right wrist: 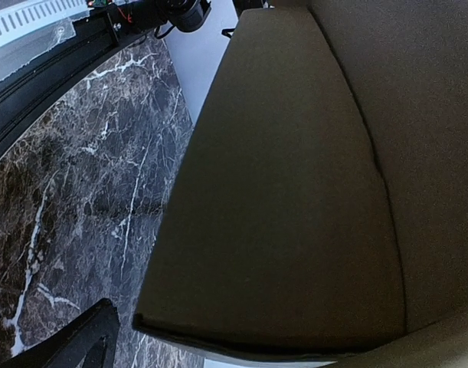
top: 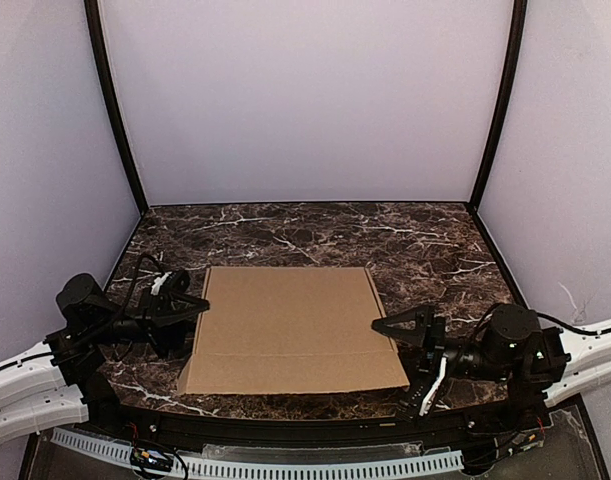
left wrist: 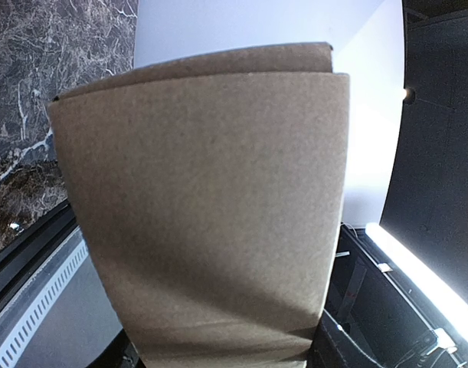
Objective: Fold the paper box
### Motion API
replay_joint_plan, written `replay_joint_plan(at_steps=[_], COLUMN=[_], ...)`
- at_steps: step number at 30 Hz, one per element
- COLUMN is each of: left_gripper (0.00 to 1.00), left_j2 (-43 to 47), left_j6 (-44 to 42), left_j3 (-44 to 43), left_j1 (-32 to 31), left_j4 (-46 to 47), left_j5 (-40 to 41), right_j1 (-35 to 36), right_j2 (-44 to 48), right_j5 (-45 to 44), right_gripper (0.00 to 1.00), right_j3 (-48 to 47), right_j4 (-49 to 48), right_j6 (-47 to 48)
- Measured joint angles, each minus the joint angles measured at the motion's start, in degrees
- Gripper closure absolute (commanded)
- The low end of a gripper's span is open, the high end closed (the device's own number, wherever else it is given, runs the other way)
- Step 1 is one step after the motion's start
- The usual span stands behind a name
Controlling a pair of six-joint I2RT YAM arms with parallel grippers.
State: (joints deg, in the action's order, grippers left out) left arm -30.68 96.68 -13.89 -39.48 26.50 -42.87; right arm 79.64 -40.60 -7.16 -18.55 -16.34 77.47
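Observation:
The paper box [top: 295, 330] is held up above the marble table [top: 315, 235], a shallow brown cardboard rectangle. My left gripper [top: 197, 303] sits at its left edge, touching the cardboard. In the left wrist view the paper box [left wrist: 203, 207] fills the frame and hides the fingers, so their state does not show. My right gripper [top: 383, 325] stands open at the box's right edge. The right wrist view has the paper box [right wrist: 310, 192] close in front, with one dark finger [right wrist: 88, 337] low at the left over the table.
White walls with black corner posts [top: 115, 110] enclose the table at the back and sides. A black rail and a white slotted cable track [top: 285, 465] run along the near edge between the arm bases.

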Motion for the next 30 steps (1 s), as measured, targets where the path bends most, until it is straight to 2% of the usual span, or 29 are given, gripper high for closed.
replay_joint_plan(at_steps=[4,13,15,16,18,20,23,28,29,30], left_gripper=[0.99,0.99,0.96,0.87,0.76,0.68,0.44,0.25,0.10,0.06], left_j2=[0.3,0.4,0.4,0.4,0.4,0.5,0.7,2.0,2.3,2.7], left_j6=[-0.2,0.3,0.8,1.0,1.3,1.6,2.1,1.8,0.9,-0.6], left_j3=[-0.2,-0.2,-0.1,-0.1,0.1,0.4,1.0,1.1,1.1,1.0], left_j1=[0.0,0.0,0.0,0.0,0.0,-0.1,-0.4,-1.0,-0.9,-0.8], left_j4=[0.0,0.8,1.2,1.3,1.4,1.6,1.7,0.3,-0.3,-1.2], left_j5=[0.0,0.3,0.3,0.4,0.5,0.7,1.5,3.8,4.9,6.0], right_j1=[1.2,2.8,2.9,2.9,3.0,3.1,3.1,3.1,3.2,3.2], right_j2=[-0.4,0.1,0.3,0.3,0.5,0.7,1.1,1.5,1.5,1.5], right_j5=[-0.9,-3.3,-3.4,-3.4,-3.4,-3.4,-3.4,-4.0,-4.3,-4.5], right_gripper=[0.15,0.49,0.56,0.59,0.63,0.65,0.66,0.69,0.69,0.69], right_j3=[0.0,0.0,0.0,0.0,0.0,0.0,-0.1,-3.4,-4.4,-5.6], right_j4=[-2.5,-7.1,-7.2,-7.1,-7.0,-6.4,-5.2,0.7,2.4,4.5], right_j6=[0.4,-0.5,-0.6,-0.7,-1.1,-1.7,-3.2,-8.4,-10.2,-12.7])
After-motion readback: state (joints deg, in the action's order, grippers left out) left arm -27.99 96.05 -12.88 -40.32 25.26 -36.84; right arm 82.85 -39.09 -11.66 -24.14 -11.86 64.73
